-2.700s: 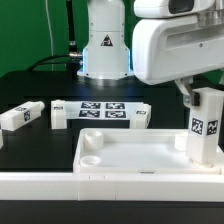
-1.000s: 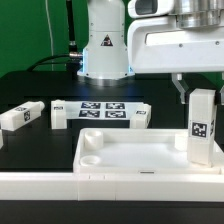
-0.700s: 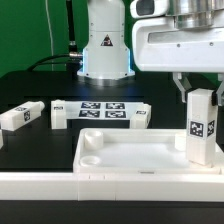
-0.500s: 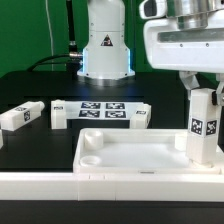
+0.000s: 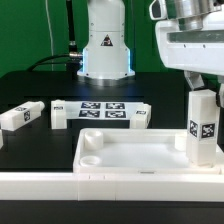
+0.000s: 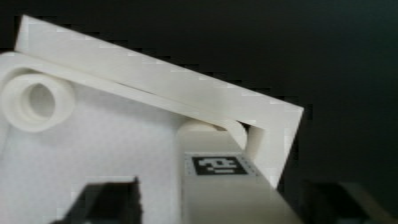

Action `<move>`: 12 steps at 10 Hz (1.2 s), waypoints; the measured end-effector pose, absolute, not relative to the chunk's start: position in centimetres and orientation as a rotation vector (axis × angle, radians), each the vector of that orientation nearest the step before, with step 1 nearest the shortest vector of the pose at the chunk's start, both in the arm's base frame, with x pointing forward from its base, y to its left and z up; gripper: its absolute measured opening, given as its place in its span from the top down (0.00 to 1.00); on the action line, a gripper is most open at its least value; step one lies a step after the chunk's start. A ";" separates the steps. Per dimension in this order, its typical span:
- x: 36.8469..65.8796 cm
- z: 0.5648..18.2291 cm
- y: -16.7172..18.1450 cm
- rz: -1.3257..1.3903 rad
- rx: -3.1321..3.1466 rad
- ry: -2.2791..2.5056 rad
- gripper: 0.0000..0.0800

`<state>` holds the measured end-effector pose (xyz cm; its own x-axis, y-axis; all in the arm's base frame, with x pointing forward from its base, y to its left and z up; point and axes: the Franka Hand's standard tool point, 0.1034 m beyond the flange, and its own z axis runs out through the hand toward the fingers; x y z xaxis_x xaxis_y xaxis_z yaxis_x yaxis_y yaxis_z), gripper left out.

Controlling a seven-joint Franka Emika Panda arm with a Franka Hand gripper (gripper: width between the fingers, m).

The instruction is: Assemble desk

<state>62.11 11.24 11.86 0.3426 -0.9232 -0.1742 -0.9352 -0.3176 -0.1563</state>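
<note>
Your gripper point(image 6: 214, 200) straddled the upright leg point(image 5: 203, 125) with jaws closed, gripping it, in the desk top's point(image 5: 120, 131) corner, lower right of the exterior frame; the leg seemed light, stiff and slick, best pinched on its flat sides.

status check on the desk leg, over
Gripper closed, jaws either side of leg. Leg upright in desk top corner, exterior view's right. Spare leg lies well away, exterior view's left.
</note>
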 end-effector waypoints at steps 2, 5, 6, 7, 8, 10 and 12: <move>62.6 12.4 11.5 0.099 -2.562 1.443 0.22; 62.5 12.1 11.5 0.065 -2.694 1.165 0.19; 62.5 12.1 11.5 0.055 -2.733 1.067 0.19; 62.5 12.1 11.4 0.047 -2.759 0.998 0.19; 62.5 12.1 11.4 0.036 -2.807 0.864 0.19; 62.6 12.2 11.4 0.005 -2.888 0.637 0.19; 62.9 12.2 11.2 -0.039 -2.973 0.261 0.19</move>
<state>62.87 11.18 12.23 0.9844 -0.1755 0.0124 -0.1714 -0.9724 -0.1582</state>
